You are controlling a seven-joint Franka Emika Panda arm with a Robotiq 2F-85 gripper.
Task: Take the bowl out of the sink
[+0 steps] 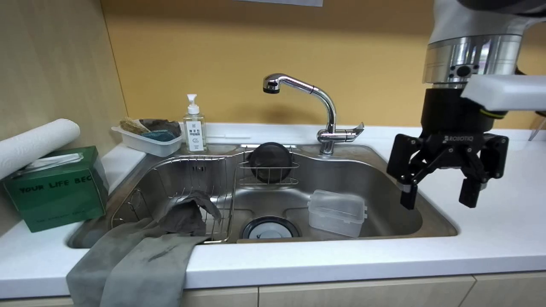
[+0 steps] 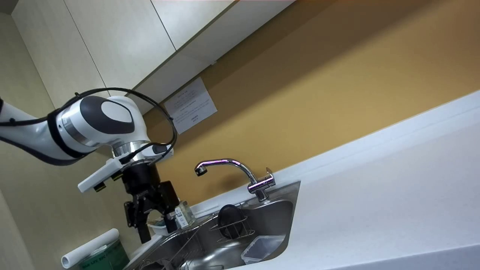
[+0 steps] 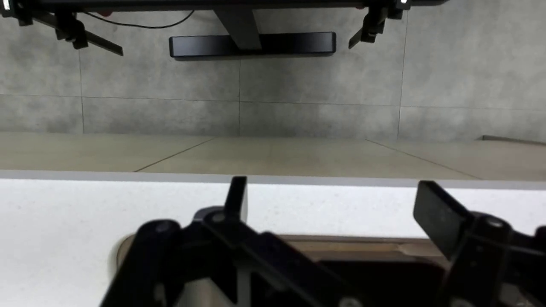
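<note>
The bowl is a clear squarish plastic container (image 1: 337,213) lying in the right part of the steel sink (image 1: 390,194) in an exterior view. It also shows in an exterior view (image 2: 262,248), against the sink wall (image 2: 279,213). My gripper (image 1: 438,204) is open and empty, pointing down, held in the air above counter height and apart from the bowl. It appears right of the bowl there, and upper left of it in an exterior view (image 2: 158,233). In the wrist view the spread fingers (image 3: 332,200) frame white counter and the sink's edge (image 3: 341,245); the bowl is out of view.
A chrome tap (image 1: 328,106) arches over the sink's back. A black strainer (image 1: 270,162) stands in a wire holder. A wire rack (image 1: 222,200) with grey cloths (image 1: 149,264) fills the left side. A soap bottle (image 1: 195,128), pale tray (image 1: 158,145) and green box (image 1: 57,187) stand left.
</note>
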